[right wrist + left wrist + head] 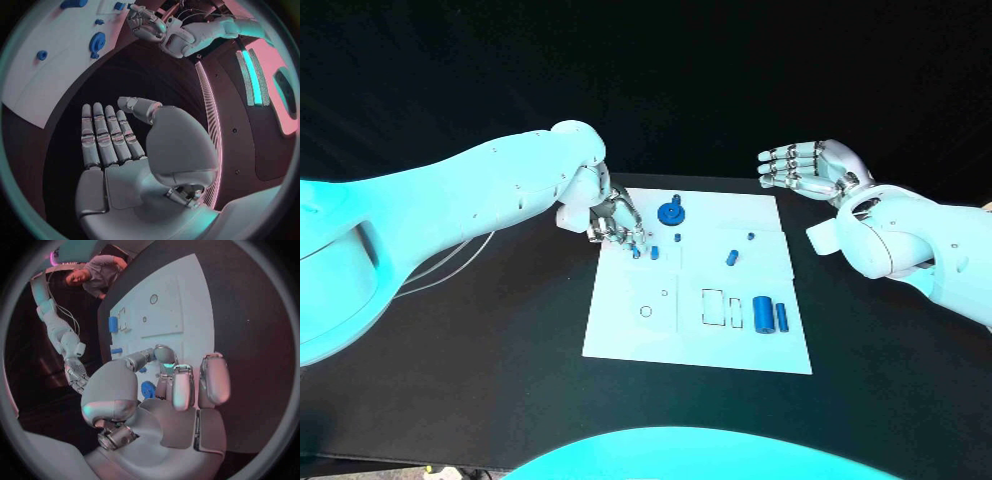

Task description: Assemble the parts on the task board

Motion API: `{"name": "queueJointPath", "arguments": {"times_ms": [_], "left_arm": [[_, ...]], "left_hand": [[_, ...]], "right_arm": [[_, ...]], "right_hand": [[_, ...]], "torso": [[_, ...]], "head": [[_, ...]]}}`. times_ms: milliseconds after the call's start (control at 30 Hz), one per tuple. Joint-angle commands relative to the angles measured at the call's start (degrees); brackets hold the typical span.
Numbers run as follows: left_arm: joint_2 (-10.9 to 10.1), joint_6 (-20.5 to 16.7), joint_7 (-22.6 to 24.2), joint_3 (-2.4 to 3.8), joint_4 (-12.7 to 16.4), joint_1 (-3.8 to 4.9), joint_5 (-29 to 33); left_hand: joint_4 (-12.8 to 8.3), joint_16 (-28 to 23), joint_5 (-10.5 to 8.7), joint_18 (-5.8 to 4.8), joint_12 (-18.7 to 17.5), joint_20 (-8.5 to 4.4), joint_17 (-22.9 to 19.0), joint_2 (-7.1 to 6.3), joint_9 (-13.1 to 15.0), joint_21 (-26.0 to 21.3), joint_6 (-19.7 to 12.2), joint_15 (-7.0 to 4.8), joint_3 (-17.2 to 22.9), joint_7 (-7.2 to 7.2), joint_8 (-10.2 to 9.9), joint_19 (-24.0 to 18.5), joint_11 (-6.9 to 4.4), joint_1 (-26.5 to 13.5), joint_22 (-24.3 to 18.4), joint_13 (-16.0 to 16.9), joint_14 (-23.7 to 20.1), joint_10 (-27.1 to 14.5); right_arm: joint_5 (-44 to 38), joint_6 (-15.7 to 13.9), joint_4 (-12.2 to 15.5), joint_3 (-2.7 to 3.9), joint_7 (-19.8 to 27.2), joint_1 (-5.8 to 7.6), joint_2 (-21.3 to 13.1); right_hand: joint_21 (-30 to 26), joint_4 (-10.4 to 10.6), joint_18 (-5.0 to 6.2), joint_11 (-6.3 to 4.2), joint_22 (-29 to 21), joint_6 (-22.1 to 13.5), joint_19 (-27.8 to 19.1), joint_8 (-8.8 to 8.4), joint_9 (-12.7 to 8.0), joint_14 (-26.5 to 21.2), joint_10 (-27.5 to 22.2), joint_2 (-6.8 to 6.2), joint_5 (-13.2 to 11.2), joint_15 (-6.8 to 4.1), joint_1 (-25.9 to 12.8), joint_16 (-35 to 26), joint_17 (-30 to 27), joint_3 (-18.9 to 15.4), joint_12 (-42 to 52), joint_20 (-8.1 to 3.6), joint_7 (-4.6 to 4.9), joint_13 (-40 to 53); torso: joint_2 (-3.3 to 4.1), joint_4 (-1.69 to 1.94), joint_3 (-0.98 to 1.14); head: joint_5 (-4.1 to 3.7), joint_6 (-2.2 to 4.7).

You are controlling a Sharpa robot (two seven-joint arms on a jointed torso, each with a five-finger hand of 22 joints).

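The white task board (625,330) lies mid-table. My left hand (610,222) reaches down onto its far left corner, thumb and a finger closed together on a small blue peg (638,253); a second peg (653,252) stands just beside the fingertips. A blue gear-like disc (672,212) sits right of that hand, also seen as the disc (148,389) under the fingers and the disc (97,44). Small pegs (733,258) lie mid-board. Two blue cylinders (763,313) lie near the right edge. My right hand (812,165) hovers palm inward, fingers straight and side by side, beyond the board's far right corner, holding nothing.
Empty slot outlines (714,305) and a small ring mark (646,311) sit on the board's near half. A pale cable (444,265) runs across the black table under my left arm. Bare black table surrounds the board.
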Motion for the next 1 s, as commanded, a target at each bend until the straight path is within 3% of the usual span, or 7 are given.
{"name": "queueJointPath", "arguments": {"times_ms": [33,267,733,1000], "left_arm": [[0.37,-0.12,0.4,0.04,-0.14,0.12,-0.99],[0.62,-0.93,0.78,0.01,-0.3,0.13,-3.02],[1.47,-1.32,1.06,-0.42,-1.07,0.07,-3.94],[1.62,-1.02,1.04,-0.57,-1.38,0.06,-3.86]], "left_hand": [[-3.71,1.29,6.74,-0.53,-0.08,0.2,15.21,0.65,0.73,1.04,1.86,-0.01,10.36,-1.37,-0.72,1.2,-0.68,2.78,4.66,0.73,5.85,0.5],[-3.7,1.3,6.78,-0.51,-0.06,0.2,15.24,0.66,0.74,0.98,1.88,-0.02,10.35,-1.37,-0.74,1.16,-0.68,2.78,4.6,0.77,5.86,0.52],[-3.66,1.22,6.88,-0.48,-0.08,0.19,15.08,0.67,0.77,0.86,1.93,-0.02,10.3,-1.36,-0.79,1.07,-0.67,2.76,4.48,0.75,5.81,0.54],[-3.64,1.23,6.9,-0.49,-0.1,0.19,15.1,0.67,0.78,0.89,1.95,-0.02,10.28,-1.36,-0.81,1.09,-0.67,2.75,4.51,0.71,5.82,0.53]], "right_arm": [[-0.02,0.2,-0.03,0.01,0.18,-0.06,0.07],[-0.02,0.29,-0.01,0.01,0.18,-0.08,0.05],[-0.01,0.41,-0.03,0.01,0.2,-0.13,0.13],[-0.01,0.41,-0.04,0.01,0.23,-0.16,0.14]], "right_hand": [[-0.52,-0.06,0.22,0.28,-0.33,0.46,-0.02,-0.7,-0.52,-0.65,-1.27,0.78,0.75,0.21,-0.3,-1.06,-0.53,-0.4,-0.89,0.21,2.75,-0.38],[-0.52,-0.06,0.22,0.28,-0.33,0.46,-0.02,-0.7,-0.52,-0.65,-1.27,0.78,0.75,0.21,-0.3,-1.06,-0.53,-0.4,-0.89,0.21,2.75,-0.38],[-0.52,-0.06,0.22,0.28,-0.33,0.46,-0.02,-0.7,-0.52,-0.65,-1.27,0.78,0.75,0.21,-0.3,-1.06,-0.53,-0.4,-0.89,0.21,2.75,-0.38],[-0.52,-0.06,0.22,0.28,-0.33,0.46,-0.02,-0.7,-0.52,-0.65,-1.27,0.78,0.75,0.21,-0.3,-1.06,-0.53,-0.4,-0.89,0.21,2.75,-0.38]], "torso": [[-0.06,0.07,-0.01],[-0.09,0.17,-0.04],[-0.01,-0.07,-0.05],[-0.07,0.03,0.02]], "head": [[-0.02,-0.09],[0.02,-0.04],[0.07,-0.17],[-0.02,-0.27]]}}
